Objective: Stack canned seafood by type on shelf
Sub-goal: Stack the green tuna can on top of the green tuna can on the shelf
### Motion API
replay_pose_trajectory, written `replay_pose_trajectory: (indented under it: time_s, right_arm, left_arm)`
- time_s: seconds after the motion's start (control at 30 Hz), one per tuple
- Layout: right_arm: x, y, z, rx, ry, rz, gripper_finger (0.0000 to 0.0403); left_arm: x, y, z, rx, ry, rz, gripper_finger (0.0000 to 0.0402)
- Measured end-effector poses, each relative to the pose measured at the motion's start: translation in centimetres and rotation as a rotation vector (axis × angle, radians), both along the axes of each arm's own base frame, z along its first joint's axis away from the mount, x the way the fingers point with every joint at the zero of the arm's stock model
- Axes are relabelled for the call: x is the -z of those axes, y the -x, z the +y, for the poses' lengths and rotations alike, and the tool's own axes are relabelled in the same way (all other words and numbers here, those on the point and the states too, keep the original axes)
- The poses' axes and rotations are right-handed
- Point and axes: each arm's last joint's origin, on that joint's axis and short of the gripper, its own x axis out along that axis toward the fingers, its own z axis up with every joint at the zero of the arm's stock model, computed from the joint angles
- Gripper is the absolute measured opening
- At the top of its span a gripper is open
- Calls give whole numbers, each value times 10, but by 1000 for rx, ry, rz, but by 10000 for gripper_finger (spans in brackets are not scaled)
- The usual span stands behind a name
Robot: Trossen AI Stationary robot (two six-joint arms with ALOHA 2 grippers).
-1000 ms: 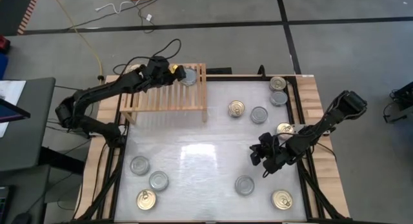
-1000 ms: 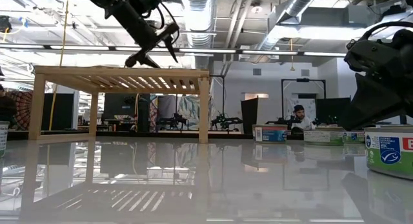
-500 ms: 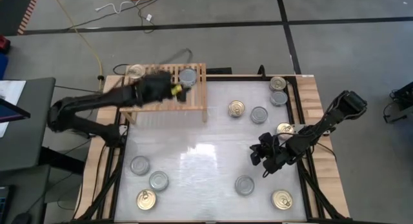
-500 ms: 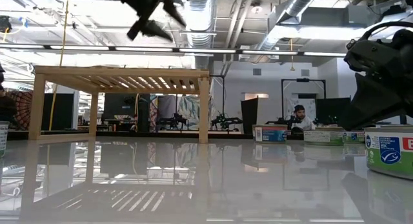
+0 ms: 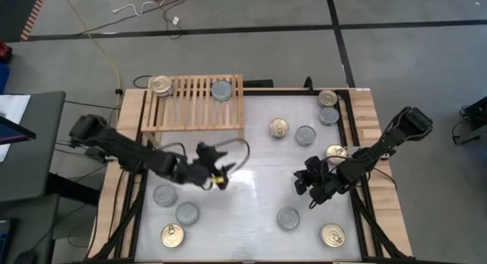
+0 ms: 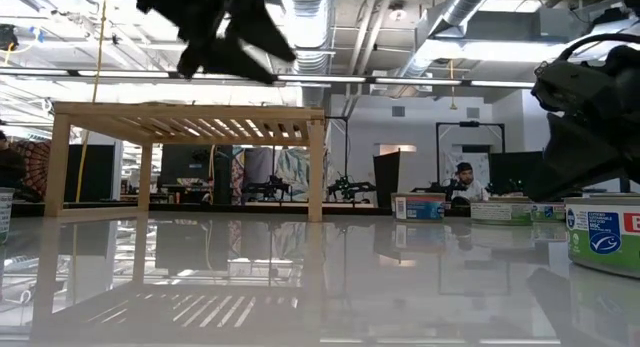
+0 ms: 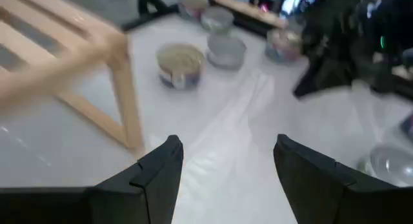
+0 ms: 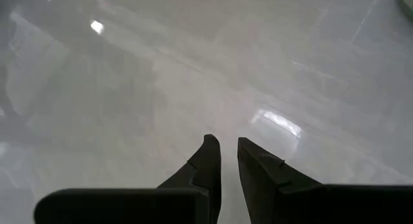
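The canned seafood, small short round metal tins, lies scattered over the white counter (image 5: 243, 184), with two tins on the low light-wood slatted shelf (image 5: 194, 104) at the counter's far left. On the shelf, a gold-topped tin (image 5: 160, 85) sits at the left corner and a silver-grey-topped tin (image 5: 221, 90) near the right end, well apart. On the counter, a gold-topped tin (image 5: 279, 128) and a grey one (image 5: 305, 135) lie just beside each other to the right of the shelf. Two more tins (image 5: 328, 107) sit at the far right edge. Three tins (image 5: 176, 214) are grouped at the near left, and a grey tin (image 5: 288, 217) and a gold tin (image 5: 332, 235) at the near right.

The left arm reaches high from the left side above the counter, in front of the shelf. Its left gripper (image 5: 216, 176) is over bare counter, its fingers (image 7: 158, 179) spread apart and holding nothing; the left wrist view shows the shelf's leg and tins beyond them.

The right arm folds in from the right edge. Its right gripper (image 5: 303, 182) points at bare counter, its fingers (image 8: 210, 162) nearly pressed together with only a narrow gap, pinching nothing.
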Motion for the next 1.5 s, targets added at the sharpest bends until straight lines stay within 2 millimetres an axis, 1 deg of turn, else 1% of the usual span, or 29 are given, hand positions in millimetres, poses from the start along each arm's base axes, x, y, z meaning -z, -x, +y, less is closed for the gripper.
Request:
replay_pose_trajectory:
  time_s: [0.1,0.3,0.4,0.5,0.6,0.7,0.8,1.0,1.1,1.2,1.27,1.37,1.5]
  right_arm:
    - [-2,-6,-4,27,-12,-34,82]
    - [-12,-23,-4,-60,-22,-139,77]
    - [-13,-26,-4,-81,-42,-151,63]
    - [-13,-26,-3,-102,-58,-142,42]
    - [-13,-25,-1,-143,-64,-126,18]
    - [-16,-25,5,-176,-79,-126,12]
    - [-28,-27,17,-217,-105,-114,15]
    - [-60,-22,41,-233,-130,25,14]
    - [-68,-20,56,-247,-157,102,14]
    - [-63,-18,72,-254,-193,190,15]
    - [-56,-16,82,-255,-200,227,21]
    - [-44,-9,96,-245,-211,253,37]
    - [-35,2,111,-199,-268,253,60]
  left_arm:
    - [24,-9,-9,-4,6,48,230]
    - [66,-21,-22,6,26,132,230]
    - [81,-25,-26,6,32,148,230]
    - [90,-28,-28,4,42,144,230]
    - [91,-32,-26,27,51,139,230]
    - [89,-35,-23,50,54,137,230]
    - [88,-36,-24,79,52,133,230]
    - [87,-37,-24,84,48,122,230]
    - [85,-39,-25,92,56,101,230]
    - [82,-41,-27,142,60,78,230]
    - [80,-43,-28,188,69,63,230]
    - [77,-45,-30,223,86,29,230]
    - [75,-46,-33,259,124,15,230]
